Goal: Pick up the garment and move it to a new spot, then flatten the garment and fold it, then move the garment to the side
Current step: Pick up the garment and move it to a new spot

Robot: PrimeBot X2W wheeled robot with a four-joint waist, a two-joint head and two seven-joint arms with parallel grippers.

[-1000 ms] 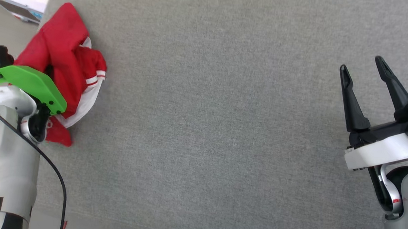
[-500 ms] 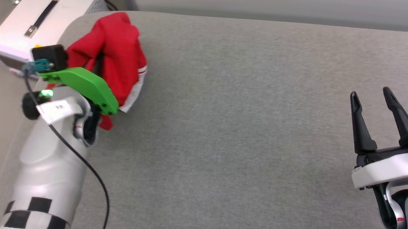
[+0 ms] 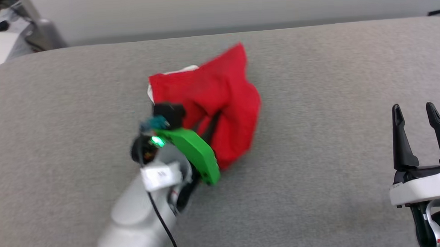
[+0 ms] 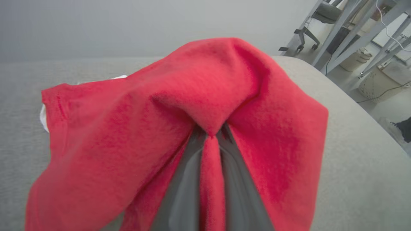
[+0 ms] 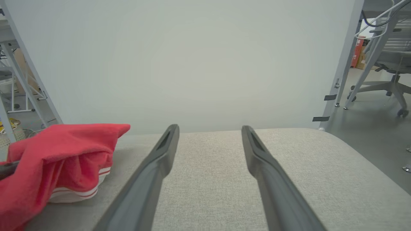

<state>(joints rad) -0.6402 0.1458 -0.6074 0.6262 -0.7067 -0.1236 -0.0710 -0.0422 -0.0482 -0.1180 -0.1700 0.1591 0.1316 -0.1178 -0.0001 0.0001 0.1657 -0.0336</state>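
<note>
Two end effectors in frame. Left end effector [image 3: 212, 124] is clenched on the garment [image 3: 218, 97]: in the left wrist view a fold of red fabric is pinched between the two dark fingers [image 4: 183, 192], and the rest of the garment [image 4: 224, 80] drapes over and around the tips. Green bracket [image 3: 195, 151] on that wrist sits just below the bunch in the head view.

Garment location: near the middle of the grey fabric-covered table [image 3: 320, 171], slightly toward the far edge. It is bunched, not flat, and blurred in the head view. A white sleeve edge [image 3: 175, 70] shows at its upper left. From the right wrist view the garment [image 5: 57, 150] is at the left, raised at the pinch, with its white striped trim [image 5: 80, 192] touching the table [image 5: 208, 179].

Right end effector [image 3: 412, 109] is released, fingers spread, holding nothing. It sits at the lower right over bare table, well apart from the garment.
</note>
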